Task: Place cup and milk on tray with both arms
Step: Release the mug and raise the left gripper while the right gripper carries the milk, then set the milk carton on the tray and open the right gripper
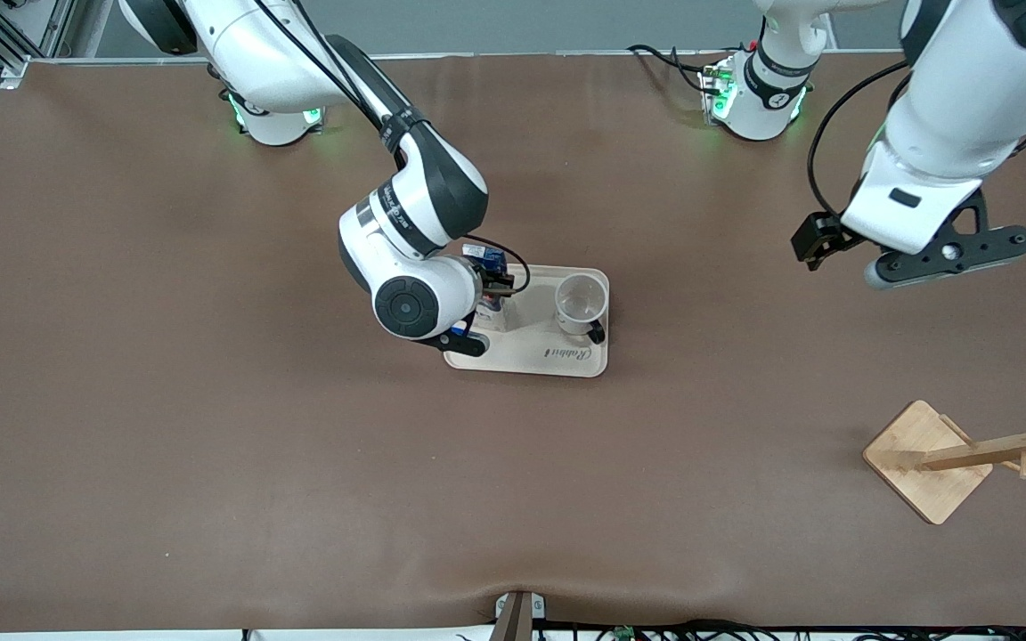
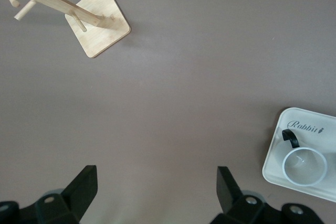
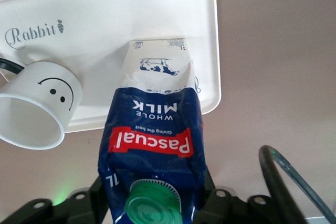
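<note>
Nearest the front camera, a wooden rack (image 1: pixel 967 456) stands upright on the brown tabletop (image 1: pixel 210 445) toward the left arm's end, its square base lying flat and taking no part in the job. Farther from the camera, at mid-table, the cream tray (image 1: pixel 531 361) carries the cup (image 1: pixel 581 303), which stands upright at the tray's end toward the left arm, its black handle turned toward the camera, evidently already delivered. Beside it, at the tray's other end, the milk (image 3: pixel 152 145) stands on the tray or very close above it; whether its base is fully seated cannot be told. The right pincer (image 3: pixel 152 203) is opening around the carton's dark blue upper part just under the green cap, a high grip that kept the carton upright as it was set down clear of the cup. Judging by this, only the rest of the release of the milk is left. The left pincer (image 2: pixel 152 192) waits raised over bare tabletop toward the left arm's end, its fingers spread wide and holding nothing, well apart from the tray so the right arm has room to work.
</note>
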`<state>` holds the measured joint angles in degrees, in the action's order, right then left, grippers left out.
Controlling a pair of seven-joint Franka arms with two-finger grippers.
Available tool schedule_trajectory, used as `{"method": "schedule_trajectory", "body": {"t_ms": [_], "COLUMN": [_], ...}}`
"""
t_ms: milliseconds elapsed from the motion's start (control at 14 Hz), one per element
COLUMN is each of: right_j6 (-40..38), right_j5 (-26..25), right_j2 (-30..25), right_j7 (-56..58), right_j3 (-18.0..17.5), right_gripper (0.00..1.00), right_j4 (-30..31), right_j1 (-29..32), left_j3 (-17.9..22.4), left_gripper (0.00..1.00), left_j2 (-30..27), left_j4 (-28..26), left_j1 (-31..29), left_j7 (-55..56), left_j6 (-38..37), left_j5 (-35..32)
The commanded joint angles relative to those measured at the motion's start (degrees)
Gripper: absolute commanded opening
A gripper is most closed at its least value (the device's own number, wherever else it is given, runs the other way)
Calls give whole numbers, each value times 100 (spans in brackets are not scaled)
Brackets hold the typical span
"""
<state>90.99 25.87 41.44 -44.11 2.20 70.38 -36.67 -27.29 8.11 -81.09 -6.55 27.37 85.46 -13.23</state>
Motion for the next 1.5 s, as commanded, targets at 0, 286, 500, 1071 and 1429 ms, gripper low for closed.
{"method": "schedule_trajectory", "body": {"t_ms": [0, 286, 500, 1071, 1429], "right_j6": [-125, -879, -1232, -1460, -2270], "right_j5": [-82, -82, -117, -239, -1922], "right_j2": [-100, -127, -503, -1638, -2183], "right_j7": [78, 87, 78, 2462, 4170], "right_j3": [62, 97, 175, 246, 211], "right_gripper": [100, 100, 100, 100, 100], "right_j4": [-103, -778, -1149, -1150, -1106], "right_j1": [10, 168, 423, 2345, 3350], "left_j3": [117, 1626, 2077, 2491, 2465], "left_gripper": [100, 100, 100, 100, 100], "left_j2": [-256, -564, -871, -1356, -1321], "left_j4": [-100, -188, -521, -1023, -1023], "left_j1": [-100, 601, 786, 963, 989], "left_j7": [-765, -1954, -2192, -2544, -2641], "left_j6": [-21, -21, -12, 50, 15], "left_j5": [128, 662, 831, 1016, 1051]}}
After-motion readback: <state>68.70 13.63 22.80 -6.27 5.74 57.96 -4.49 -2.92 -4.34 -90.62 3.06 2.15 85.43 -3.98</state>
